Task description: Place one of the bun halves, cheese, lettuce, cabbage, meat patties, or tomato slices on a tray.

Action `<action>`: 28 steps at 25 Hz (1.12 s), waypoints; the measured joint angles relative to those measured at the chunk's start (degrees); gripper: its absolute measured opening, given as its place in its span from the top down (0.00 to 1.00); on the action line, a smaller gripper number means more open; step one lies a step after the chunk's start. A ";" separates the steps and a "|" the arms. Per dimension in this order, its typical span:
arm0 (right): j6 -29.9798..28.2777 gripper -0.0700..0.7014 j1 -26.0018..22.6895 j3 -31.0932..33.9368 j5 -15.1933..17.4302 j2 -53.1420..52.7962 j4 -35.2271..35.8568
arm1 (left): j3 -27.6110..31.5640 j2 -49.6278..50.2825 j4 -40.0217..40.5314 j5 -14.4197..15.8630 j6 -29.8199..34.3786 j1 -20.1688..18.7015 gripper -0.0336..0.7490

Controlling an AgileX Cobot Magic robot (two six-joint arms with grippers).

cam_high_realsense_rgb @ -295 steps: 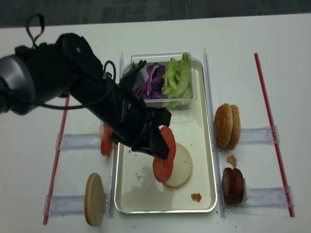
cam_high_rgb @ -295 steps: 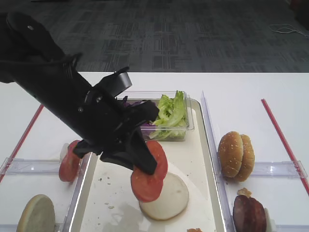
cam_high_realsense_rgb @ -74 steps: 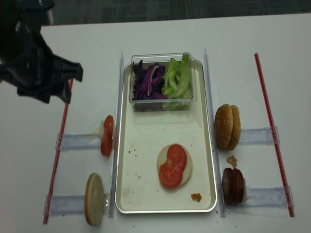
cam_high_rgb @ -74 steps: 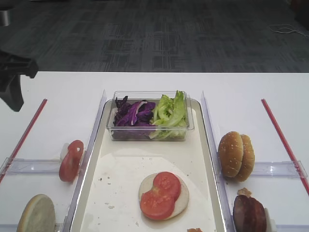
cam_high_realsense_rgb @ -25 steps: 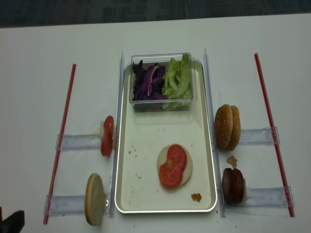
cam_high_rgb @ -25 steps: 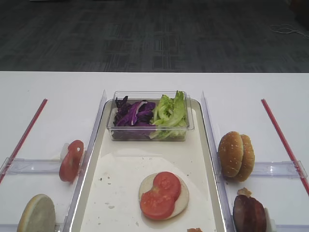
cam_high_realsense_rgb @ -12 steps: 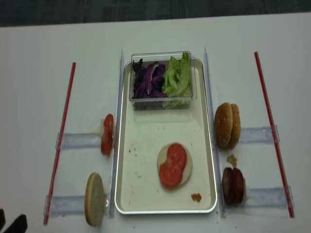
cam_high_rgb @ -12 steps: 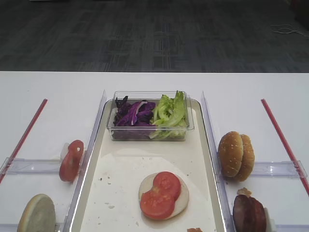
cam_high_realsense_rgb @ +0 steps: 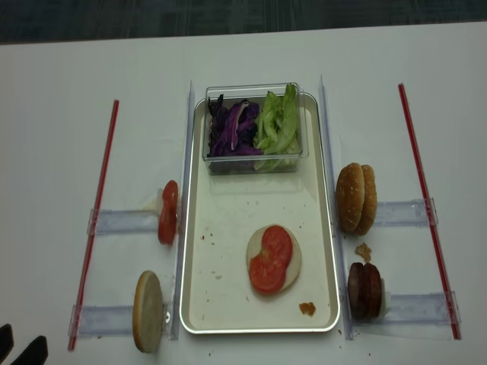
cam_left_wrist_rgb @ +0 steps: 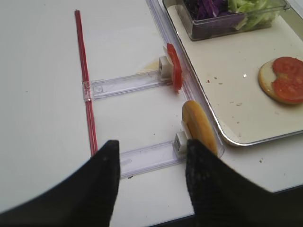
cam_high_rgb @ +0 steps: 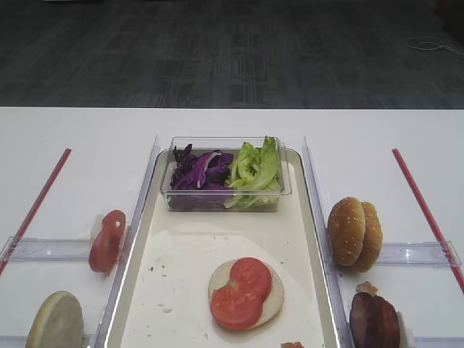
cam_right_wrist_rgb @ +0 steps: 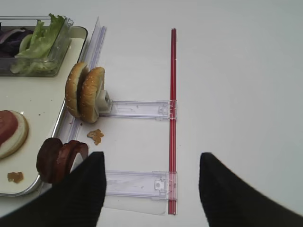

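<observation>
both grippers hang empty with fingers part open. in the left wrist view the left gripper [cam_left_wrist_rgb: 151, 182] frames a bun half [cam_left_wrist_rgb: 200, 126] standing on edge in a clear rail [cam_left_wrist_rgb: 149, 156] just ahead of the fingers; a lone tomato slice [cam_left_wrist_rgb: 175, 72] stands in the rail beyond. ahead and to the right of those fingers lies the tray [cam_left_wrist_rgb: 246, 141], holding a bun base topped with two tomato slices [cam_left_wrist_rgb: 285, 80].

the right gripper [cam_right_wrist_rgb: 151, 187] looks down on meat patties [cam_right_wrist_rgb: 59, 158] standing on edge just ahead of its left finger [cam_right_wrist_rgb: 78, 194], with two more bun halves [cam_right_wrist_rgb: 86, 94] further on. lettuce [cam_high_rgb: 256, 168] and cabbage [cam_high_rgb: 199, 168] sit in a clear tub [cam_high_rgb: 225, 199] at the tray's far end.

a patty looks the likely next layer: light, firm but greasy, likely slippery. pinching across its flat faces near the top edge should lift it clear of the rail. the bun is soft, so squeeze it gently.
</observation>
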 joint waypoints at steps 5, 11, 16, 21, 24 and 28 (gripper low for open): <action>0.00 0.33 0.00 0.00 -0.07 0.00 0.00 | 0.00 0.00 0.00 0.00 0.00 0.00 0.57; 0.00 0.33 0.00 0.00 -0.07 0.00 0.00 | 0.00 0.00 0.00 0.00 0.00 0.00 0.57; 0.00 0.33 0.00 0.00 -0.07 0.00 0.00 | 0.09 0.00 0.49 0.00 0.00 0.00 0.57; 0.00 0.33 0.00 0.00 -0.07 0.00 0.00 | 0.22 0.00 0.59 0.00 0.00 0.00 0.57; 0.00 0.33 0.00 0.00 -0.07 0.00 0.00 | 0.22 0.00 0.59 0.00 0.00 0.00 0.57; 0.00 0.33 0.00 0.00 -0.07 0.00 0.00 | 0.24 0.00 0.59 0.00 0.00 0.28 0.57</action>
